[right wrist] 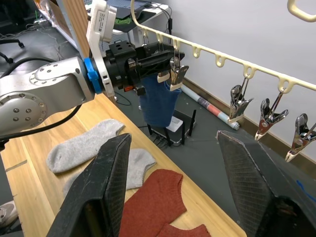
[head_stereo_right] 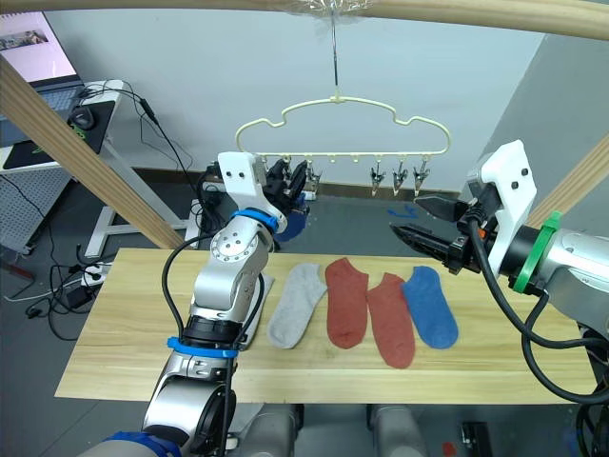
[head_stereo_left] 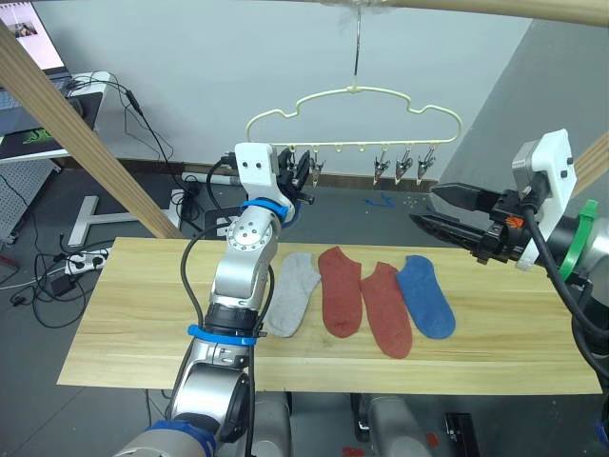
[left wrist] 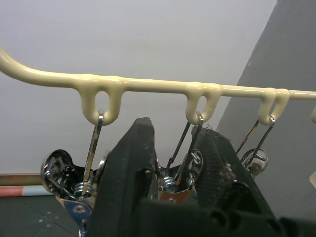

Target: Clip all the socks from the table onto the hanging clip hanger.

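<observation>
Left eye view: four socks lie side by side on the table: one light grey sock, two rust red socks, and a blue sock. A second grey one may be tucked behind the left arm, though that is hard to tell here. The left gripper is raised to the clip hanger, at the left end of its clip row. The right gripper hovers over the table's right side with fingers spread and empty.

Right eye view: a scrap of blue cloth hangs just below the left gripper.

Left wrist view: the fingers appear to close around one metal clip under the hanger's bar.

Right wrist view: a blue sock on the hanger hangs from the end clip, next to the pinched one, and two grey socks show on the wood, so I judge one sock hung and five left.

Beyond the table are a grey wall, a dark floor, cables and a side desk.
</observation>
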